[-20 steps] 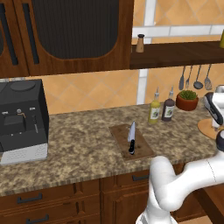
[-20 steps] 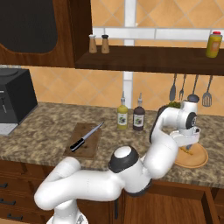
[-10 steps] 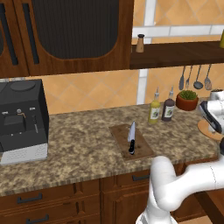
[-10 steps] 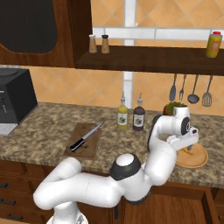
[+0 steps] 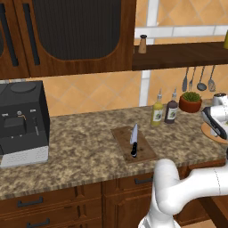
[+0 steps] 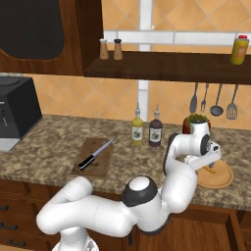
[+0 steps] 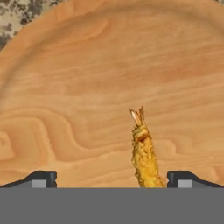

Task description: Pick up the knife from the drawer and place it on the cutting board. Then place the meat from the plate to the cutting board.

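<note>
The tool [image 7: 111, 179] hangs low over the plate [image 7: 65, 87] with its tips apart, the meat [image 7: 143, 153] between them, nearer one tip. The knife [image 6: 96, 153] lies on the board [image 6: 93, 158]; two bottles [image 6: 146, 129] and a plant [image 5: 190, 101] stand near. The arm hides part of the plate in the base views.

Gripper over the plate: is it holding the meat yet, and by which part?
Nothing held yet. The gripper is open above the plate, fingertips either side of the meat, nearer the right one.

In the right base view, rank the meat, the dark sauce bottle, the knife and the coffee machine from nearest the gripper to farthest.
1. meat: on the plate, right under the gripper.
2. dark sauce bottle: against the wall, left of the gripper.
3. knife: on the cutting board, farther left.
4. coffee machine: far left end of the counter.
</note>
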Tool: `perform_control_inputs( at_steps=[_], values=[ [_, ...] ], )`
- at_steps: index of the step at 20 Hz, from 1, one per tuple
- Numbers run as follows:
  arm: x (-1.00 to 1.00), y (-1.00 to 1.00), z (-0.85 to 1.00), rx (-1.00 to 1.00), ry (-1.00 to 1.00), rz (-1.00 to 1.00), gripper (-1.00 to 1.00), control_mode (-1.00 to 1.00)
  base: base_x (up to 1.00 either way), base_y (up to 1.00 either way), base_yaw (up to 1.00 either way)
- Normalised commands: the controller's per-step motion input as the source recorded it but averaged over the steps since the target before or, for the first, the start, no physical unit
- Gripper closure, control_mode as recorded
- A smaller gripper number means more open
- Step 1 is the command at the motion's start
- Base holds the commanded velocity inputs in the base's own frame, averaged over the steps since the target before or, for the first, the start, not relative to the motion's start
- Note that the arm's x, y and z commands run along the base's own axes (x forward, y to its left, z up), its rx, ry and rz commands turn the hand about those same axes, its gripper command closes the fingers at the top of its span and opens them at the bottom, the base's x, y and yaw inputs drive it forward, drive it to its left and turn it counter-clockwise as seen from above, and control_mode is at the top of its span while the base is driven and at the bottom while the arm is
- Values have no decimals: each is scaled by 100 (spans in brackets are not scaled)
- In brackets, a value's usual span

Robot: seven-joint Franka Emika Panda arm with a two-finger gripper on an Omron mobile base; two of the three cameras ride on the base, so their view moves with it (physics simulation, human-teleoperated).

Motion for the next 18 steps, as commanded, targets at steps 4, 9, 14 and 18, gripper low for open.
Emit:
perform_control_inputs(
  at_steps=[4, 9, 14, 18],
  values=[
    [28, 0, 7, 0, 0, -2, -100, -100, 0, 0, 0],
    [18, -11, 1, 0, 0, 0, -100, -100, 0, 0, 0],
    [3, -19, -16, -6, 0, 0, -100, -100, 0, 0, 0],
    [16, -20, -7, -1, 2, 0, -100, -100, 0, 0, 0]
  ],
)
